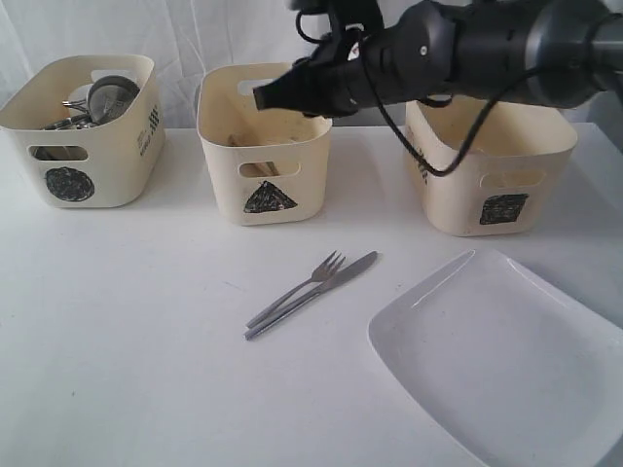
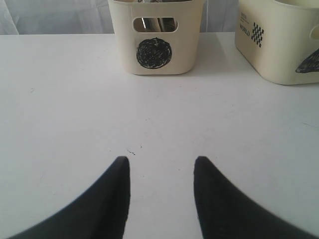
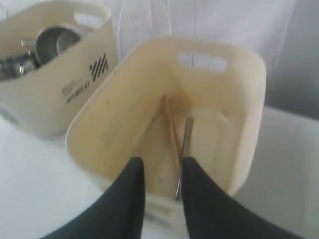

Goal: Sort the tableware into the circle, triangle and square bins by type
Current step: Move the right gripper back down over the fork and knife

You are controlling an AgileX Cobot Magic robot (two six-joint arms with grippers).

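The circle bin (image 1: 78,131) holds steel mugs (image 1: 112,92) and other steel ware. Reaching across from the right, my right gripper (image 1: 265,96) hangs over the triangle bin (image 1: 265,161). In the right wrist view this gripper (image 3: 159,162) is open above the bin, with two thin sticks, one wooden and one dark, lying inside below it. The square bin (image 1: 492,170) stands at the right. A fork (image 1: 328,265) and a knife (image 1: 352,268) lie side by side on the table. The large white plate (image 1: 501,360) sits front right. My left gripper (image 2: 162,162) is open over bare table.
The left wrist view faces the circle bin (image 2: 155,40), with the triangle bin (image 2: 284,45) beside it. A white cloth hangs behind the bins. The right arm's dark body and cable (image 1: 458,49) span above the square bin.
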